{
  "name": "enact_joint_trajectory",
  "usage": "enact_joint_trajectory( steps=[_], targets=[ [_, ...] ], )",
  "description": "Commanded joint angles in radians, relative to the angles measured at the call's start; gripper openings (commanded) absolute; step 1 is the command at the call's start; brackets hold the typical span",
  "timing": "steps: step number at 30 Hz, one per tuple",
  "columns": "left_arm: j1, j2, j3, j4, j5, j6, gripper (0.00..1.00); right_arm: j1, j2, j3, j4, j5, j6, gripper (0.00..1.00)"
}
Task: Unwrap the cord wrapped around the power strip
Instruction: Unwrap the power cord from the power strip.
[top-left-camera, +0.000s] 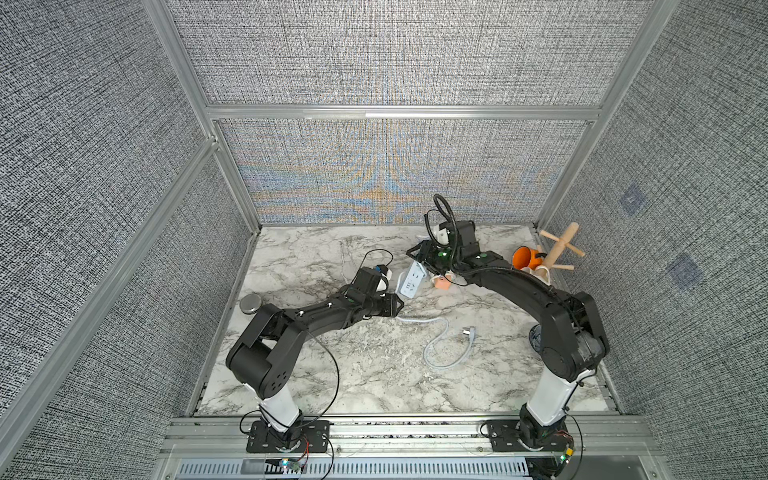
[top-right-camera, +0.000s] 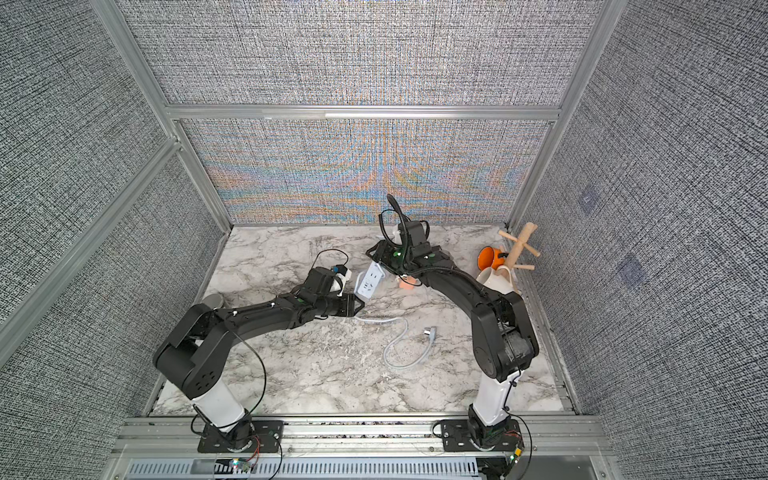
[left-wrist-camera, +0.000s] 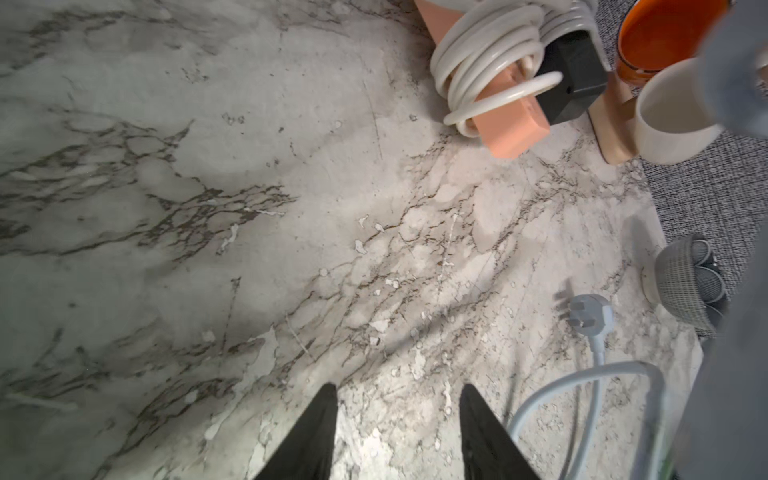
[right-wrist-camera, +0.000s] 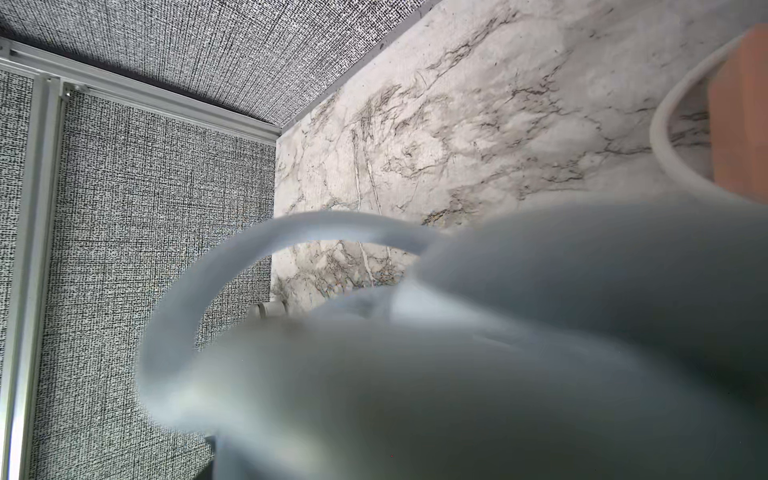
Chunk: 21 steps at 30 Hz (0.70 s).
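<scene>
The pale grey-blue power strip (top-left-camera: 409, 281) (top-right-camera: 368, 283) hangs tilted above the marble table, its far end in my right gripper (top-left-camera: 420, 261) (top-right-camera: 377, 262), which is shut on it. In the right wrist view the strip (right-wrist-camera: 540, 332) is a blur that hides the fingers, and a loop of cord (right-wrist-camera: 249, 245) arcs off its end. The loose cord (top-left-camera: 440, 345) (left-wrist-camera: 582, 374) lies curled on the table and ends in the plug (top-left-camera: 468, 332) (left-wrist-camera: 588, 316). My left gripper (top-left-camera: 397, 305) (left-wrist-camera: 399, 388) is open and empty, just below the strip's near end.
A pink power strip wound with white cord (top-left-camera: 440, 283) (left-wrist-camera: 498, 83) lies beside the right gripper. An orange mug (top-left-camera: 523, 257), a white mug (top-left-camera: 540, 274) and a wooden mug tree (top-left-camera: 559, 249) stand at the back right. A metal disc (top-left-camera: 250, 304) lies at the left edge.
</scene>
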Motion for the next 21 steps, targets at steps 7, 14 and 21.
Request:
enact_joint_trajectory(
  steps=[7, 14, 21],
  targets=[
    [-0.004, -0.198, -0.004, -0.158, -0.301, 0.256, 0.89, 0.001, 0.018, 0.043, -0.012, 0.036, 0.022, 0.0],
    [-0.073, -0.308, 0.05, -0.256, -0.262, 0.405, 0.83, 0.0, 0.027, 0.072, -0.083, 0.096, 0.013, 0.0],
    [-0.139, -0.208, 0.15, -0.224, -0.297, 0.436, 0.81, 0.014, 0.023, 0.088, -0.104, 0.124, 0.037, 0.0]
  ],
)
